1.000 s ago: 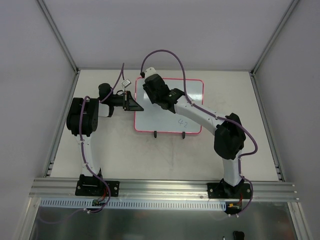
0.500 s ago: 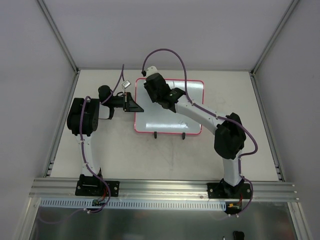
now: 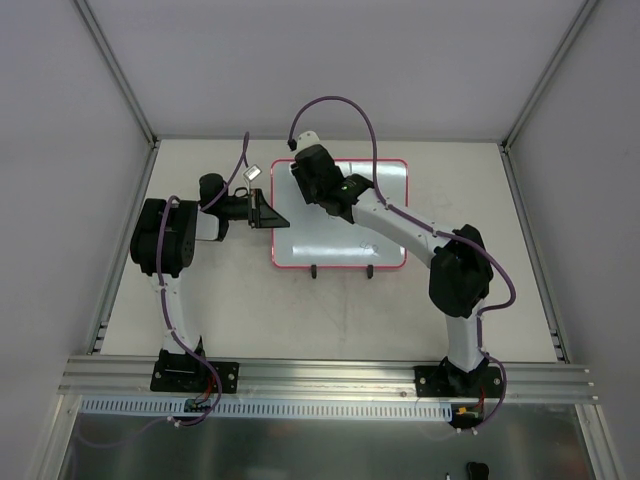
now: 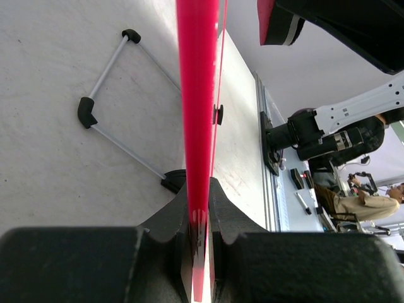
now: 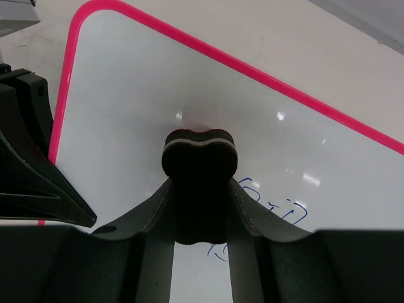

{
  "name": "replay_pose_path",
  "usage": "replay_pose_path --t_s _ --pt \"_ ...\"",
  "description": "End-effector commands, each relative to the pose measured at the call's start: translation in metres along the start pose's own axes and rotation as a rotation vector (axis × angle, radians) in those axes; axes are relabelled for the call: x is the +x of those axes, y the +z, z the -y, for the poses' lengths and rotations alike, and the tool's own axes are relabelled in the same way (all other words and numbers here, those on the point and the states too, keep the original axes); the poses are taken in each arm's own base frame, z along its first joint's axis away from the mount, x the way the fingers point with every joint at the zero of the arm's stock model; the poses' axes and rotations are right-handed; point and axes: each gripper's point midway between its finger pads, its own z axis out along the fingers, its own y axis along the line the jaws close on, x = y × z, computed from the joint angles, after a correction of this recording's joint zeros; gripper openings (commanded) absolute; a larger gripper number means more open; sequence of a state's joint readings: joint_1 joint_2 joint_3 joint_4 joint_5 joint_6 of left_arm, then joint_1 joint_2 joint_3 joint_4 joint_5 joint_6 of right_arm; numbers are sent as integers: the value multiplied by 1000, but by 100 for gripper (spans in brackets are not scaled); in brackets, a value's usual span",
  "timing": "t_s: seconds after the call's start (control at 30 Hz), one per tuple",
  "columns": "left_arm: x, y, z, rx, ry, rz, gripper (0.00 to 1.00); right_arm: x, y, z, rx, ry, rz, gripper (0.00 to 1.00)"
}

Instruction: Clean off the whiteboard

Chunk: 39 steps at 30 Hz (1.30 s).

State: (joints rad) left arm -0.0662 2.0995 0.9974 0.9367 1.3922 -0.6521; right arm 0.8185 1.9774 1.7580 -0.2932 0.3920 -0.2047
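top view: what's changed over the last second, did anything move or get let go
The right jaws, holding the eraser, slid a little toward the whiteboard's far edge. The board itself shifted slightly to the right, and the left jaws clamping its left edge went with it. Nothing was let go: both grips held, and blue writing remains on the board.

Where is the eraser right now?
In the right wrist view, the eraser sits clamped in the right arm's jaws, over the whiteboard near the blue writing.
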Motion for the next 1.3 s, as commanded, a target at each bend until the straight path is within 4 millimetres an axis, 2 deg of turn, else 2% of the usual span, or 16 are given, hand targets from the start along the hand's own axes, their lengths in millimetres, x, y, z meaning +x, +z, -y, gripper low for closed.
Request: replay_pose_path --t_s 0.0,0.47,0.77,1.03,1.13,1.2,1.27 --pt "1 14 -18 -106 61 47 0 -18 -8 1 -11 49 54 0" --pt "5 16 -18 -94 79 32 0 -6 1 -14 -7 41 18 0" --pt "9 17 -15 -87 102 29 0 18 13 -21 63 11 -45 0" --pt "10 17 -12 -78 119 28 0 16 18 -6 156 -20 -35 0" --pt "10 17 -12 -79 122 29 0 18 14 8 192 -10 -40 0" --pt "9 17 -11 -79 128 30 0 28 15 23 213 4 -62 0" --pt "10 17 -12 -79 127 29 0 29 10 41 241 31 -65 0"
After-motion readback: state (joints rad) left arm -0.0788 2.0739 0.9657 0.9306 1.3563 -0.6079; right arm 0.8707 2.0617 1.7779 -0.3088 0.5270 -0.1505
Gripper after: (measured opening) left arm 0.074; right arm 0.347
